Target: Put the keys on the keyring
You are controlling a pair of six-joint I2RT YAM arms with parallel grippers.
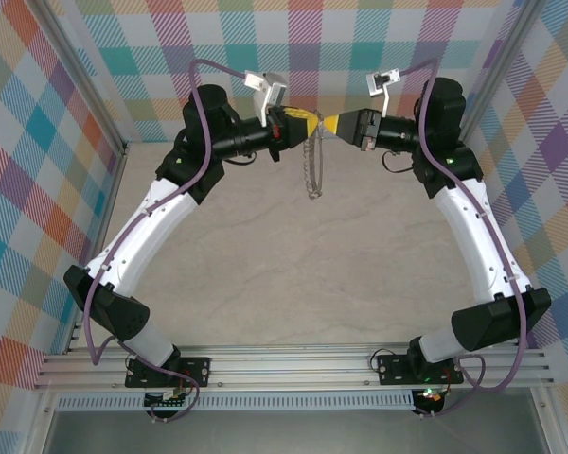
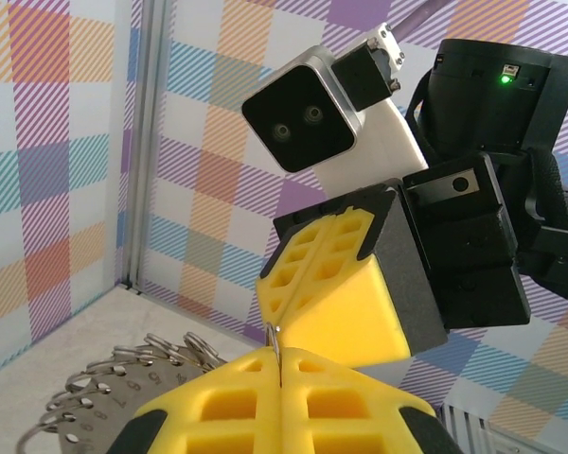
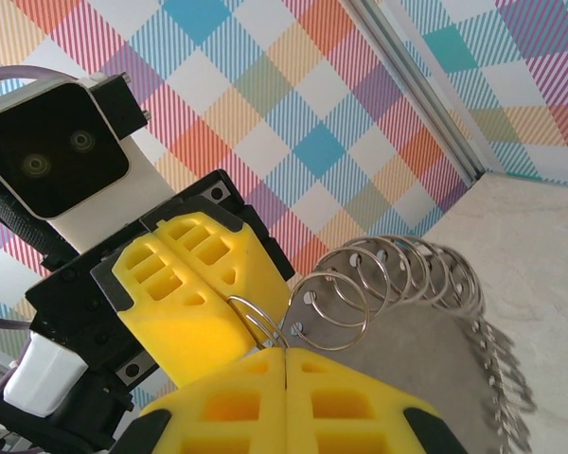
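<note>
Above the table (image 1: 265, 274), left gripper (image 1: 308, 122) and right gripper (image 1: 329, 124) meet tip to tip, jaws closed. Right clamps a loop of the keyring (image 1: 312, 168) hanging between them; left pinches a metal sliver (image 2: 276, 342).

A pale, marble-patterned tabletop (image 1: 293, 274) sits inside a three-sided enclosure under bright, even light. Plaid panels in orange, teal, lilac and yellow form the far wall (image 1: 341, 57), the left wall (image 1: 28, 189) and the right wall (image 1: 559, 170). Silvery metal posts mark the far-left corner (image 1: 80, 80) and the far-right corner (image 1: 513, 52). A ribbed aluminium rail (image 1: 293, 364) runs along the near edge, with a grey surface (image 1: 293, 430) just beyond it.
</note>
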